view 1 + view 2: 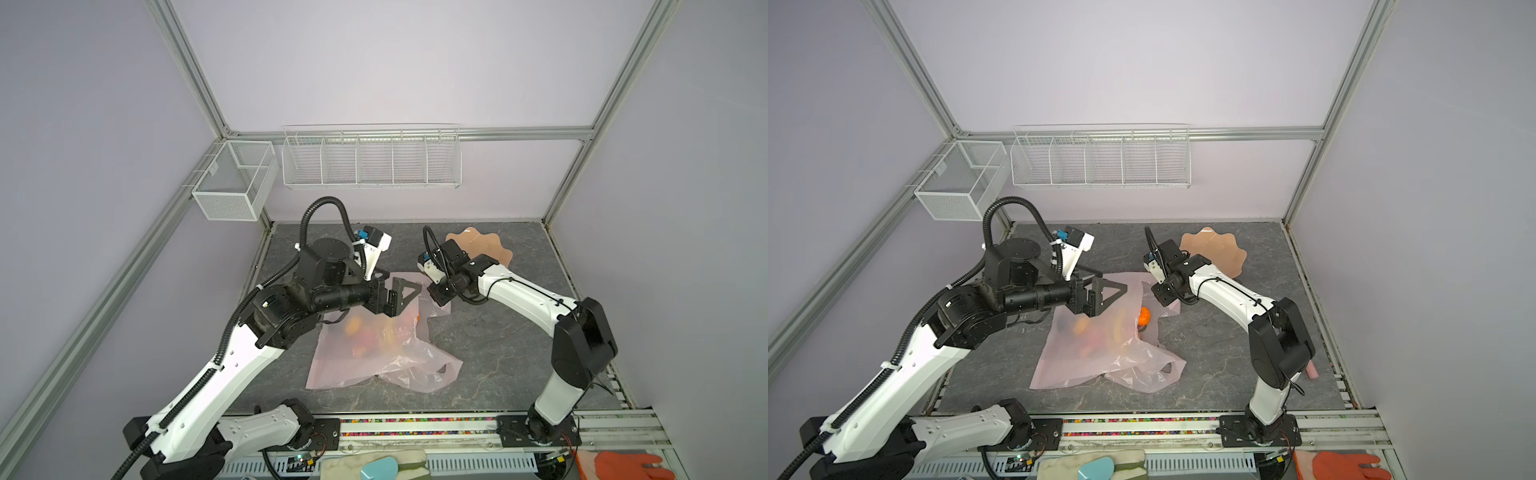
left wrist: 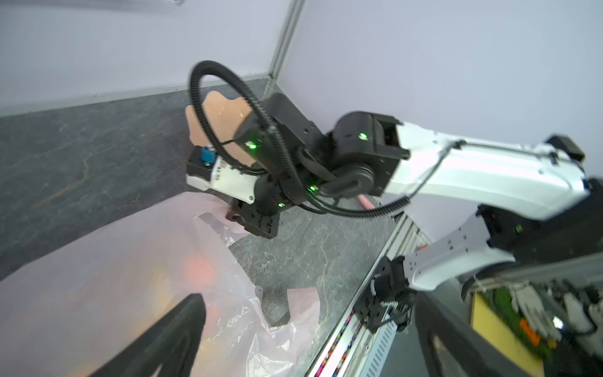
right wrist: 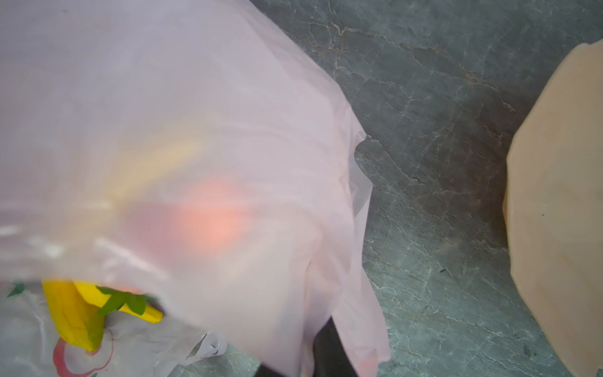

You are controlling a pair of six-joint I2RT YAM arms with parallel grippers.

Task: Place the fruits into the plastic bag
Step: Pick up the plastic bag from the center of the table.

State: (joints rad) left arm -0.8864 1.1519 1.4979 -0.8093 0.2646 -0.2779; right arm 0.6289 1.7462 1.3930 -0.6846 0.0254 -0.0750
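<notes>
The pale pink plastic bag (image 1: 353, 365) (image 1: 1067, 365) lies mid-table with fruits showing as blurred colours through its film (image 1: 374, 336). An orange tangerine (image 1: 1144, 316) shows at the bag's open right side. In the right wrist view, yellow bananas (image 3: 75, 313) and a green leaf lie at the mouth of the bag (image 3: 163, 98). My left gripper (image 1: 395, 282) (image 2: 310, 342) hangs open above the bag's far part, holding nothing. My right gripper (image 1: 436, 297) (image 3: 323, 352) is shut on the bag's far right edge, and film is draped over its fingers.
A peach scalloped bowl (image 1: 482, 245) (image 3: 561, 212) sits behind the right gripper at the back right. Wire baskets (image 1: 370, 158) (image 1: 232, 178) hang on the back and left walls. A small pink object (image 1: 1312, 372) lies by the right edge. The arm rail (image 1: 415, 428) runs along the front.
</notes>
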